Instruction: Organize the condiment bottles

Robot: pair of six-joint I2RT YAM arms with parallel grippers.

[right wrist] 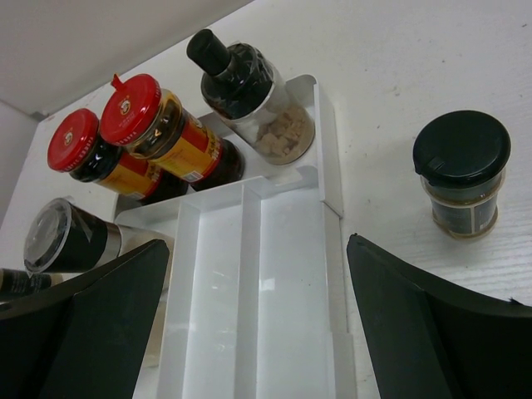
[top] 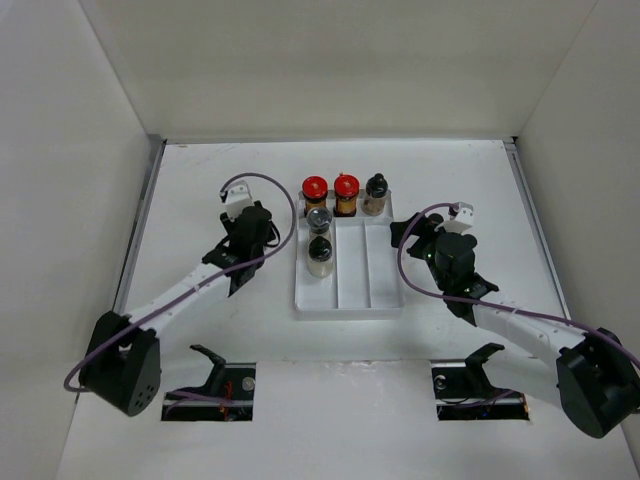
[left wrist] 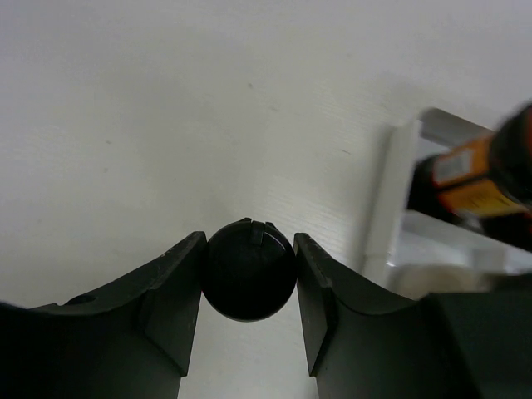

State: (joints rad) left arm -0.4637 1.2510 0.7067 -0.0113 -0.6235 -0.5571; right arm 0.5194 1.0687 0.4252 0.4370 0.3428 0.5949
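My left gripper [top: 266, 228] stands left of the white tray [top: 370, 282]. In the left wrist view it [left wrist: 249, 248] is shut on the round black cap of a dark bottle [left wrist: 249, 281]. Two red-capped amber jars [top: 315, 192] [top: 346, 190] and a black-topped jar of pale chunks [top: 375, 194] stand in the tray's far row. A silver-topped shaker [top: 318, 219] and another dark-capped bottle [top: 320, 252] stand in the left lane. My right gripper [right wrist: 258, 324] is open and empty at the tray's right edge. A black-capped jar [right wrist: 461, 170] stands on the table just right of the tray.
The tray's middle and right lanes [right wrist: 291, 274] hold nothing. White walls close the table on the left, back and right. The tray's left rim [left wrist: 382, 208] and an amber jar [left wrist: 474, 179] show right of my left fingers.
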